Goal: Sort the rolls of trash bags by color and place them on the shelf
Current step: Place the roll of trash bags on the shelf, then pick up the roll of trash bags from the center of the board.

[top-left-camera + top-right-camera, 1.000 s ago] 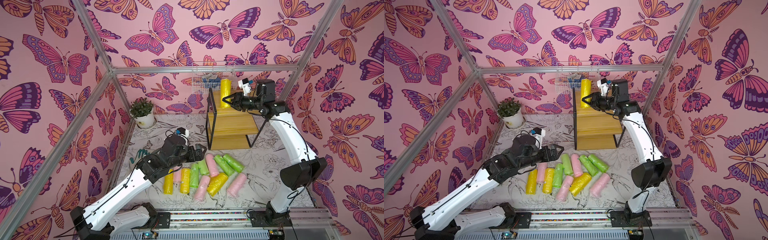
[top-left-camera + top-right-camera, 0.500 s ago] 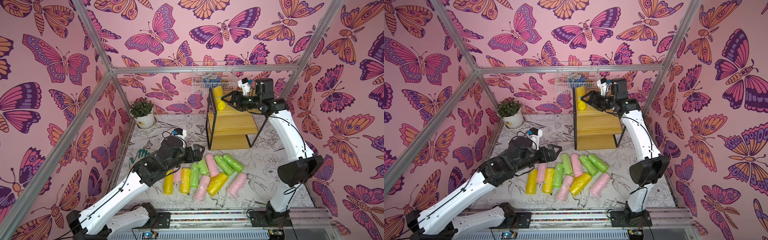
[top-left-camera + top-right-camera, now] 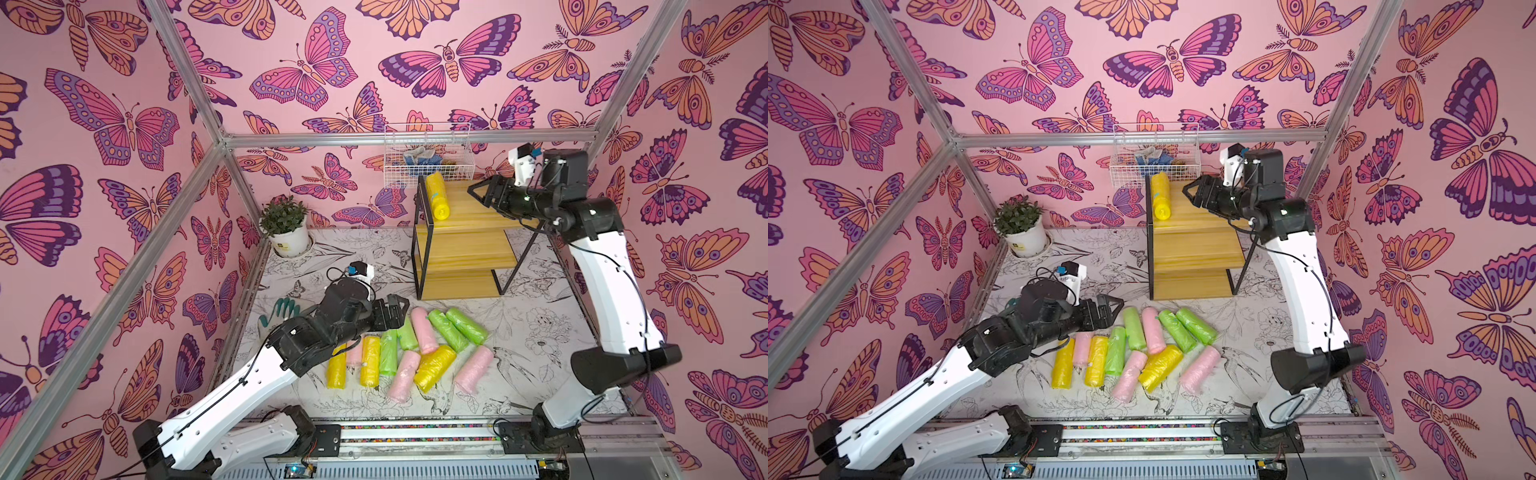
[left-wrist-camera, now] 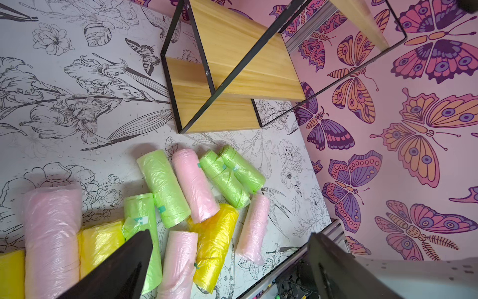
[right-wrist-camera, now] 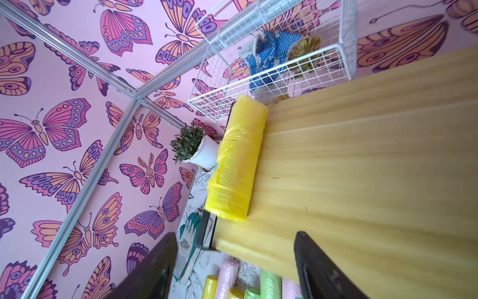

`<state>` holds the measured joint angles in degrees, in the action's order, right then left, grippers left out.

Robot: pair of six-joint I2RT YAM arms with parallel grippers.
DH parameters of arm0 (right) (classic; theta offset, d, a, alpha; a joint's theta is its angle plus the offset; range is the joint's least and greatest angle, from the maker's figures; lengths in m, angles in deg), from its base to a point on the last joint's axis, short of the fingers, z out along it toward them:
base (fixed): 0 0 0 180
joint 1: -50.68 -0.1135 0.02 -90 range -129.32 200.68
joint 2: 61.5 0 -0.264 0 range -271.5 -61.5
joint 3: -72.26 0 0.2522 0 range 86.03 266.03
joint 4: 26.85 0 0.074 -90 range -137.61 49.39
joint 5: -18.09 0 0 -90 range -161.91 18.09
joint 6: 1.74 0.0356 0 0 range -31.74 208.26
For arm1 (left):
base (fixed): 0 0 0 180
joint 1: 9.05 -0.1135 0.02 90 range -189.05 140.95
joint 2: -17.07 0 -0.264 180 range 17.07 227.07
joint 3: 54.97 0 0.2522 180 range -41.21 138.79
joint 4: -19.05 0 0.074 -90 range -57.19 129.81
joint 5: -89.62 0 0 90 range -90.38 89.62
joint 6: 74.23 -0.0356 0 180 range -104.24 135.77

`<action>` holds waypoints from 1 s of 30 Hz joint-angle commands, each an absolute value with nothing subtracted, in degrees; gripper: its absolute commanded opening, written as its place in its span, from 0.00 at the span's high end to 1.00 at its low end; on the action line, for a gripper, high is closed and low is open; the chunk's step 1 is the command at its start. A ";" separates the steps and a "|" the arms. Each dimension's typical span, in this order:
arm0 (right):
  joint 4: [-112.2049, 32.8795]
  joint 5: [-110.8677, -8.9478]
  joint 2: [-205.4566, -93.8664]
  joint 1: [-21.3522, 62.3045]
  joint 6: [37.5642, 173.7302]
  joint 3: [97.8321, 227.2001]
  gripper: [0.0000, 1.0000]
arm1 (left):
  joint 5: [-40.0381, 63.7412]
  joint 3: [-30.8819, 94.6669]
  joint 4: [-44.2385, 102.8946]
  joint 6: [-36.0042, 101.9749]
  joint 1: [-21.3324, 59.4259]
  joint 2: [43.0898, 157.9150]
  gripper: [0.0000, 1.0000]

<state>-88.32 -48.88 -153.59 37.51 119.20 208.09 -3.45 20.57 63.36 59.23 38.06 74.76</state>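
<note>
One yellow roll (image 3: pixel 437 201) (image 5: pixel 236 160) lies on its side at the left end of the top board of the shelf (image 3: pixel 469 249) (image 5: pixel 362 168). My right gripper (image 3: pixel 473 192) (image 3: pixel 1188 193) (image 5: pixel 235 235) hangs open over that board, to the right of the roll and clear of it. The other rolls of trash bags (image 3: pixel 415 345) (image 4: pixel 194 186), yellow, pink and green, lie bunched on the table in front of the shelf. Over the pile's back-left edge my left gripper (image 3: pixel 405 309) (image 3: pixel 1117 305) (image 4: pixel 230 234) hovers wide open, holding nothing.
A white wire basket (image 3: pixel 428 160) with a blue glove hangs on the back wall just behind the shelf. A potted plant (image 3: pixel 286 226) stands in the back left corner. A grey-and-green work glove (image 3: pixel 280 311) lies by the left wall. Metal frame posts run overhead.
A second ago the right gripper held the yellow roll upright at the shelf's top. It has opened, the roll has tipped onto the top board, and the gripper has drawn back right. Left arm barely shifted.
</note>
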 commanded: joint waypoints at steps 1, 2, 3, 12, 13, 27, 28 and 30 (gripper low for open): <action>-90.88 -53.01 -144.50 37.67 116.86 202.09 0.26 | -4.35 20.66 64.60 57.43 38.67 75.29 0.00; -91.08 -53.49 -142.11 37.68 116.85 199.14 0.26 | -4.36 20.66 64.58 57.34 38.74 75.55 0.00; -91.16 -54.25 -138.84 37.66 117.17 195.39 0.26 | -4.49 20.66 64.64 57.47 38.91 75.81 0.00; -97.39 -60.22 -112.40 37.67 125.17 161.65 0.26 | -3.40 21.63 64.37 57.07 41.19 80.84 0.00; -98.69 -60.39 -110.61 37.67 126.39 158.76 0.25 | -3.14 21.62 63.99 57.17 41.43 81.17 0.00; -97.27 -60.86 -92.94 27.89 145.60 127.32 0.33 | -4.13 17.70 60.98 59.88 43.59 80.03 0.00; -96.40 -61.59 -92.80 26.44 146.86 126.11 0.33 | -4.45 17.44 60.89 60.05 43.75 79.79 0.00; -93.96 -64.69 -92.83 21.75 150.33 123.56 0.33 | -4.86 16.98 60.80 60.49 43.99 79.48 0.00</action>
